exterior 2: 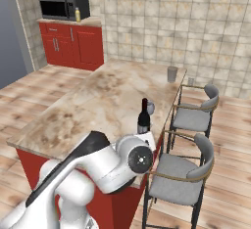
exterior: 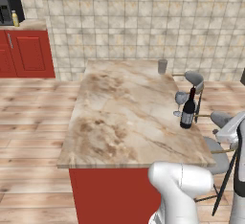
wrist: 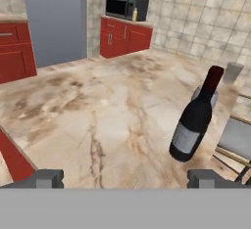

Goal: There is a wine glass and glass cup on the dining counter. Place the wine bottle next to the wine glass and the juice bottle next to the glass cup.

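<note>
A tiled kitchen with red cabinets surrounds the dining counter (exterior: 124,117), whose marbled beige top sits on a red base. In the left base view the wine bottle (exterior: 188,110) stands upright near the counter's right edge, neck pointing up, with the wine glass (exterior: 181,99) just beside it on the far side, partly covered by the bottle. The glass cup (exterior: 162,66) stands at the far right corner, well apart from both. The juice bottle (exterior: 15,18) is a small yellow shape on the back counter beside the microwave (exterior: 9,8), too small to make out in detail. In the right base view the wine bottle (exterior 2: 143,118) rises just behind the arm's white wrist, which hides its base; the wine glass (exterior 2: 150,107) peeks out behind it, and two bar stools (exterior 2: 188,162) stand along the counter's edge. In the hand view the gripper (wrist: 125,179) has its two tips spread wide and holds nothing; the wine bottle (wrist: 195,119) stands beyond them, toward the right tip, appearing tilted in this rolled view, with the wine glass (wrist: 205,93) mostly hidden behind its neck.
</note>
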{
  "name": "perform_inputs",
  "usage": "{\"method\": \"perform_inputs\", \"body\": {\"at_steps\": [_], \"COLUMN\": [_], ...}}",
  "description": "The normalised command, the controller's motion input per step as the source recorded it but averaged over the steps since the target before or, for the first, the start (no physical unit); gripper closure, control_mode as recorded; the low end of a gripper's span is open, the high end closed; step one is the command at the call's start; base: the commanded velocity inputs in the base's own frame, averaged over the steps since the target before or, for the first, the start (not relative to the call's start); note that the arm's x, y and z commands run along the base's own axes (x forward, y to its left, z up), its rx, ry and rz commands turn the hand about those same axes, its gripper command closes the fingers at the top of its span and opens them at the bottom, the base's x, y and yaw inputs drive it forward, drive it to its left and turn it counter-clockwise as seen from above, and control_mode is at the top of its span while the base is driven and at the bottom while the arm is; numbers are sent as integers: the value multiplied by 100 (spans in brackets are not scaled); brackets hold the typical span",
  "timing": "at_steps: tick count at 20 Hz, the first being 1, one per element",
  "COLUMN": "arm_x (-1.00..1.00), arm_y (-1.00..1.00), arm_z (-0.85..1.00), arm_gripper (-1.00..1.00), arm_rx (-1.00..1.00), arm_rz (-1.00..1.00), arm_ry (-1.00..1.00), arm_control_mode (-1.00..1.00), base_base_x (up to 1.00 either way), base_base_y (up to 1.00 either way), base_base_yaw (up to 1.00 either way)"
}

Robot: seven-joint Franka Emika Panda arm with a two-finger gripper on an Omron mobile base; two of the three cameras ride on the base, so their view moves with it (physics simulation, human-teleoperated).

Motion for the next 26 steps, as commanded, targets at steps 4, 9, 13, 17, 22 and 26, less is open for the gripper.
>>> {"method": "perform_inputs", "body": {"at_steps": [4,9,13,17,22,26], "arm_x": [-45,-36,-12,-15,-5,-8], "arm_y": [23,26,25,21,20,8], "arm_z": [20,15,19,20,7,0], "arm_gripper": [-100,-100,-100,-100,-100,-100], "arm_rx": [0,0,0,0,0,2], "arm_rz": [-8,-3,0,0,0,0], "arm_ry": [0,0,0,0,0,-1], "arm_control_mode": [-100,-100,-100,-100,-100,-100], "base_base_x": [0,0,0,0,0,0], "base_base_y": [0,0,0,0,0,0], "base_base_yaw": [0,0,0,0,0,0]}}
